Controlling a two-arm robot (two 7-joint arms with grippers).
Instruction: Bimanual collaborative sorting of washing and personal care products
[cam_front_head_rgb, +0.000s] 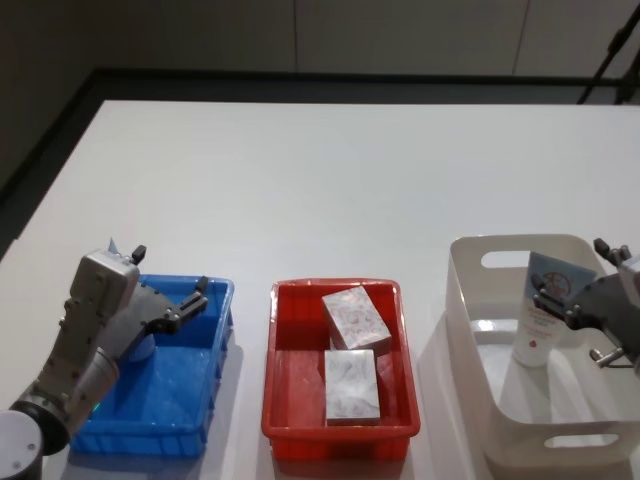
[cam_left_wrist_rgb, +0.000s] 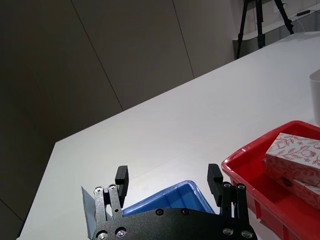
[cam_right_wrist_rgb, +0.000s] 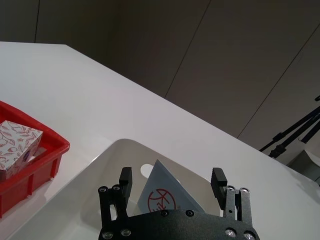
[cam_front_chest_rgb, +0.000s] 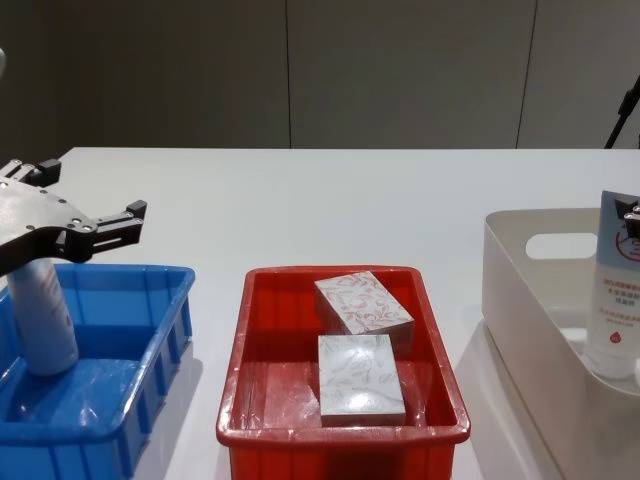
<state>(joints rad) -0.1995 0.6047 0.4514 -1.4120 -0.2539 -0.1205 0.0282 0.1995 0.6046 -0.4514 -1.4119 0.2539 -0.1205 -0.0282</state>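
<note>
In your head view, the left gripper (cam_front_head_rgb: 170, 287) hangs over the blue bin (cam_front_head_rgb: 215, 375) with fingers spread; the right gripper (cam_front_head_rgb: 585, 282) sits over the white basket (cam_front_head_rgb: 470, 330), spread around the pale-blue tube (cam_front_head_rgb: 545, 310), which stands inside on its cap. 2 patterned boxes (cam_front_head_rgb: 352, 318) lie in the red bin (cam_front_head_rgb: 280, 400) between them.

Your left wrist view shows spread fingers (cam_left_wrist_rgb: 121, 176) above the blue bin's corner.

Your right wrist view shows the tube's crimped end between open fingers (cam_right_wrist_rgb: 125, 177).

Your chest view shows a whitish bottle (cam_front_chest_rgb: 42, 315) upright in the blue bin, under the left gripper.
</note>
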